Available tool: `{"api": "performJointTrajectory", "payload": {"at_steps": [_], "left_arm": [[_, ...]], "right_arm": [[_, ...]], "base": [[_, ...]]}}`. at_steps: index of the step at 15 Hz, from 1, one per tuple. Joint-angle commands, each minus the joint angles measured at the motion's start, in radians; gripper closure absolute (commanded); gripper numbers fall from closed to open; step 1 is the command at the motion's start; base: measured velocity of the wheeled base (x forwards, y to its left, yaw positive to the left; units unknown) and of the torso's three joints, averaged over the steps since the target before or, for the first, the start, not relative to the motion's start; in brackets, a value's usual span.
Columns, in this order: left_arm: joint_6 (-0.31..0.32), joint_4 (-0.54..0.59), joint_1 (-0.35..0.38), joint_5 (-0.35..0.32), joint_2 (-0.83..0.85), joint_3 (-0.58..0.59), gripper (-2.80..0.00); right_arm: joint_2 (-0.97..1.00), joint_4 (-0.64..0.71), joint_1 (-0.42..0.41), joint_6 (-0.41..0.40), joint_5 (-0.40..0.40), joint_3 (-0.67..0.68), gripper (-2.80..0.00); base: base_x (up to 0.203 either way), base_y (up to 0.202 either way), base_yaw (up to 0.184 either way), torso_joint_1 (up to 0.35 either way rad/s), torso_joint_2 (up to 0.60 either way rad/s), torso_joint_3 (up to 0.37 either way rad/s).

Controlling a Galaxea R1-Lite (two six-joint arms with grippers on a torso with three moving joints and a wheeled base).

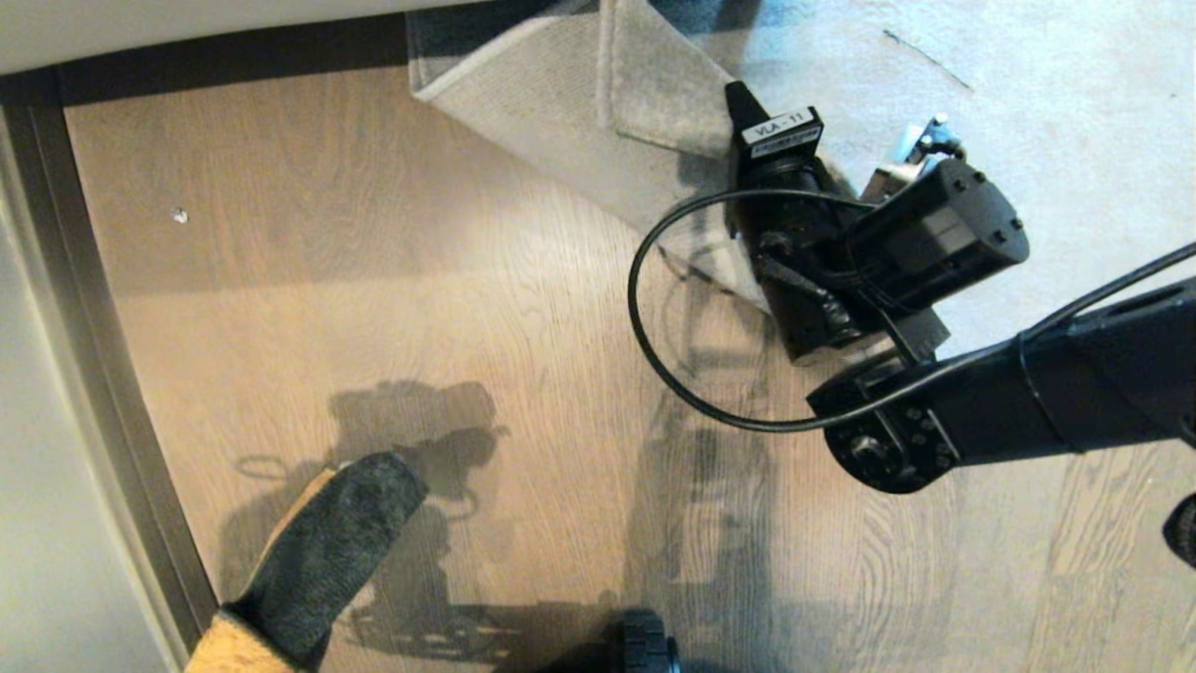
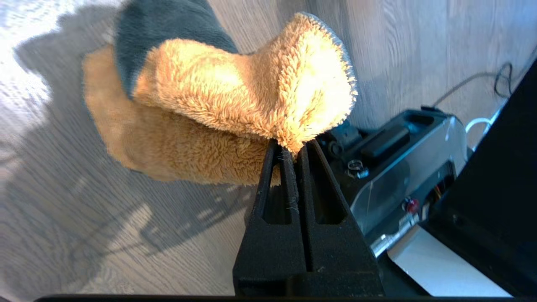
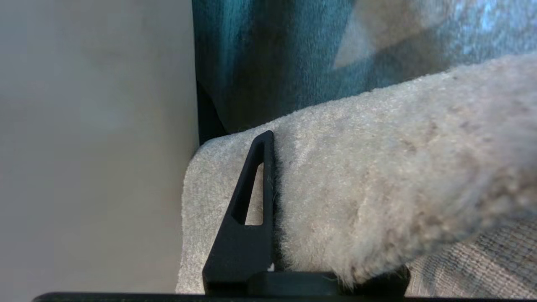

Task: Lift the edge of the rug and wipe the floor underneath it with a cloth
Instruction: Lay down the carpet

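Note:
The rug edge [image 1: 561, 103] is folded up and back at the top of the head view, its pale woven backing showing. My right gripper [image 1: 735, 110] is shut on that lifted fold. In the right wrist view one black finger [image 3: 251, 201] presses the fluffy pile of the rug [image 3: 377, 167]; the other finger is hidden behind it. The cloth [image 1: 327, 551] hangs low at the near left over the brown plank floor [image 1: 420, 280], black side up. The left wrist view shows my left gripper [image 2: 293, 149] shut on an orange corner of the cloth [image 2: 235, 92].
A dark skirting strip [image 1: 121, 374] and pale wall run along the left and top. A small white speck [image 1: 180, 216] lies on the planks. My base's wheel [image 1: 649, 650] sits at the near edge. Teal fabric [image 3: 272, 54] hangs behind the rug.

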Motion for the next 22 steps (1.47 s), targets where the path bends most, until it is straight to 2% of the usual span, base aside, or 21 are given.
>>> {"api": "performJointTrajectory", "payload": {"at_steps": [1, 9, 17, 18, 19, 21, 22], "left_arm": [[0.0, 0.0, 0.011, 0.0, -0.019, 0.0, 0.0], [-0.065, 0.003, 0.013, 0.022, -0.019, 0.0, 0.0], [-0.084, 0.003, 0.032, 0.026, 0.251, -0.001, 0.0], [-0.085, 0.003, 0.071, 0.027, 0.268, -0.001, 0.0], [-0.084, 0.003, 0.151, 0.028, 0.291, -0.001, 0.0], [-0.084, 0.003, 0.388, 0.025, 0.326, 0.0, 0.0], [-0.084, 0.003, 0.48, 0.022, 0.325, 0.0, 0.0]], "right_arm": [[0.001, -0.046, 0.004, 0.005, -0.002, 0.01, 0.0], [0.0, -0.046, 0.01, 0.004, -0.001, 0.008, 0.0], [0.0, -0.046, 0.01, 0.003, -0.002, 0.011, 0.0], [0.0, -0.046, 0.01, 0.003, -0.002, 0.011, 0.0], [0.0, -0.046, 0.01, 0.003, -0.002, 0.011, 0.0], [0.0, -0.046, 0.01, 0.003, -0.002, 0.013, 0.0], [0.0, -0.046, 0.01, 0.003, -0.002, 0.013, 0.0]], "base": [[0.0, 0.0, 0.0, 0.0, 0.0, 0.0], [0.0, 0.0, 0.0, 0.0, 0.0, 0.0], [0.0, 0.0, 0.0, 0.0, 0.0, 0.0], [0.0, 0.0, 0.0, 0.0, 0.0, 0.0], [0.0, 0.0, 0.0, 0.0, 0.0, 0.0], [0.0, 0.0, 0.0, 0.0, 0.0, 0.0], [0.0, 0.0, 0.0, 0.0, 0.0, 0.0]]}}
